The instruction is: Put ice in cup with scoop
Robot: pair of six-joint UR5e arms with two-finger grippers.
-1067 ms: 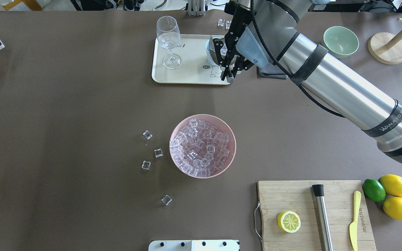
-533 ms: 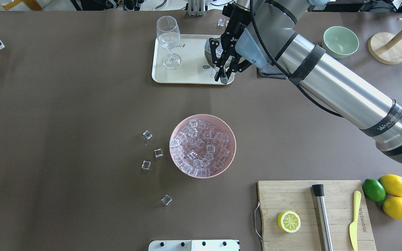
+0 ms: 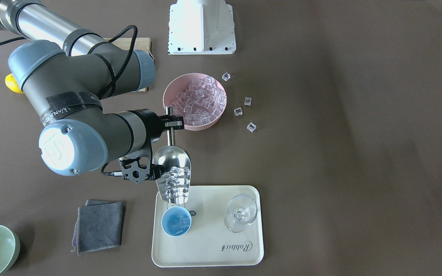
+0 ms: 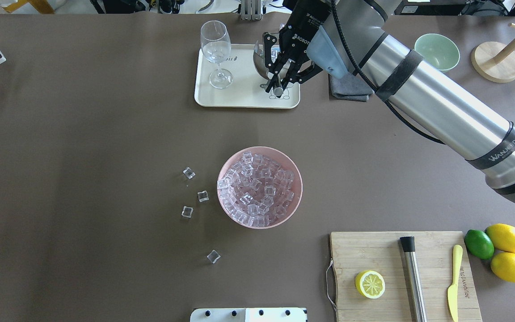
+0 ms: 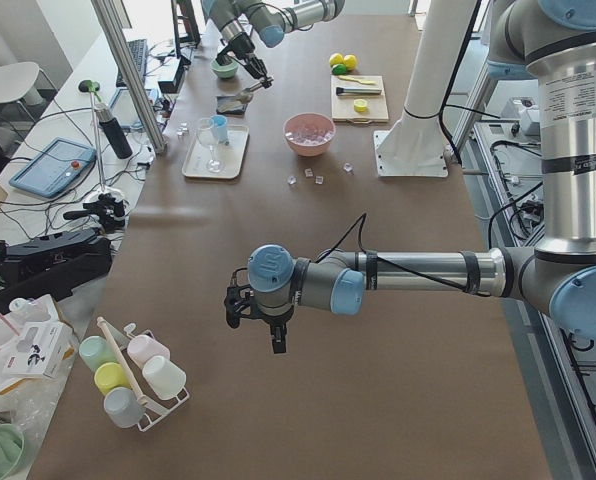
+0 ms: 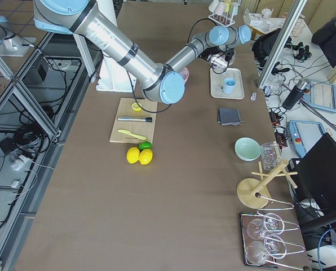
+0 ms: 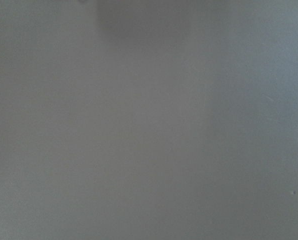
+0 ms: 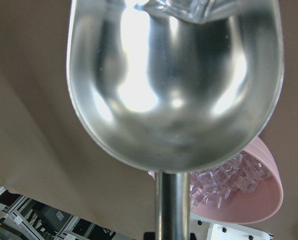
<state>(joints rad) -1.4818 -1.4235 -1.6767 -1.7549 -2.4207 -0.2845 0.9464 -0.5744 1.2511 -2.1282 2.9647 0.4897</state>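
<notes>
My right gripper (image 3: 170, 123) is shut on the thin rod handle of the steel scoop (image 3: 172, 161). The scoop is tilted mouth-down, and several clear cubes of ice (image 3: 176, 183) lie at its lip, just above the light-blue cup (image 3: 176, 222). The cup stands on the cream tray (image 3: 209, 253). From overhead, the right gripper (image 4: 278, 88) and scoop (image 4: 261, 62) hide the cup. The right wrist view is filled by the scoop's trough (image 8: 174, 90), with one cube (image 8: 181, 9) at its far end. My left gripper (image 5: 275, 335) hangs over bare table far away; it is open.
A pink bowl (image 4: 294, 197) full of ice sits mid-table, with several loose cubes (image 4: 202, 196) to its left. A wine glass (image 4: 215, 49) shares the tray. A grey cloth (image 4: 349, 89), a green bowl (image 4: 436, 53) and a cutting board (image 4: 432, 250) with a lemon half lie to the right.
My right gripper has moved left and farther over the tray, and the scoop has swung over the cup, which no longer shows from overhead.
</notes>
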